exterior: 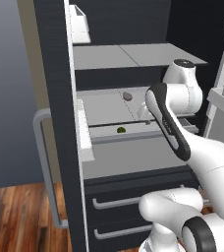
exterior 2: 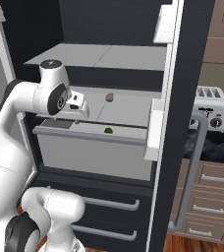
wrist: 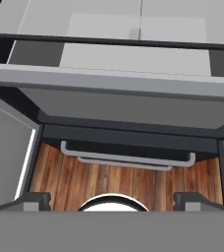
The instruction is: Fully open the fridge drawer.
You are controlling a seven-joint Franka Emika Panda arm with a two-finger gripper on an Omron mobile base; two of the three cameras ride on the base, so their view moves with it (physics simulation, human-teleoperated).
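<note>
The fridge drawer (exterior: pixel 133 158) is a wide light-grey box with a plain flat front (exterior 2: pixel 94 156), and it stands partly pulled out of the fridge. In the hand view its top rim (wrist: pixel 114 78) crosses the picture, with the front face below it. A small green item (exterior: pixel 121 130) lies inside the drawer (exterior 2: pixel 108 130). My gripper (exterior 2: pixel 77 116) hangs over the drawer's left part, just above the rim and pointing down. The gripper (wrist: pixel 115 199) is open, its fingertips (wrist: pixel 33 199) spread wide with nothing between them.
Two dark drawers with grey bar handles (exterior: pixel 128 199) sit below (exterior 2: pixel 109 203). Both fridge doors are open: one (exterior: pixel 55 123) on the left and one (exterior 2: pixel 178 123) on the right. A small dull lump (exterior: pixel 127 95) rests on the shelf above. A toaster (exterior 2: pixel 210 114) stands on the counter.
</note>
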